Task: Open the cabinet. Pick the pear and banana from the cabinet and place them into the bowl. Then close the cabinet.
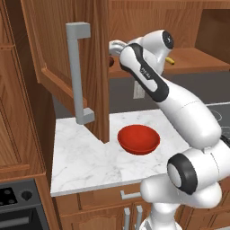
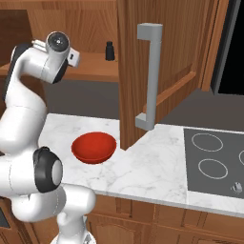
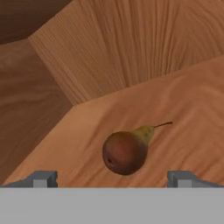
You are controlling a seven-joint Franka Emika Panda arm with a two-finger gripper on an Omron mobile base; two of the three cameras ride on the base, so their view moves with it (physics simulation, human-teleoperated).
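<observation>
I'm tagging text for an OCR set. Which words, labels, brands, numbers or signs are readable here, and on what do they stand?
None can be read.
The arm's dark forearm panel carries a small pale mark, too small and blurred to read.
The red bowl, the pear, the black bottle and the cabinet doors are all plain.

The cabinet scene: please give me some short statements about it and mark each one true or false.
1. The cabinet doors are open. True.
2. The pear is already in the bowl. False: it lies on the cabinet shelf.
3. The gripper is shut on the pear. False: it is open, the pear lying ahead between its tips.
4. The bowl is empty. True.
5. The banana lies on the counter. False: it is on the shelf.
</observation>
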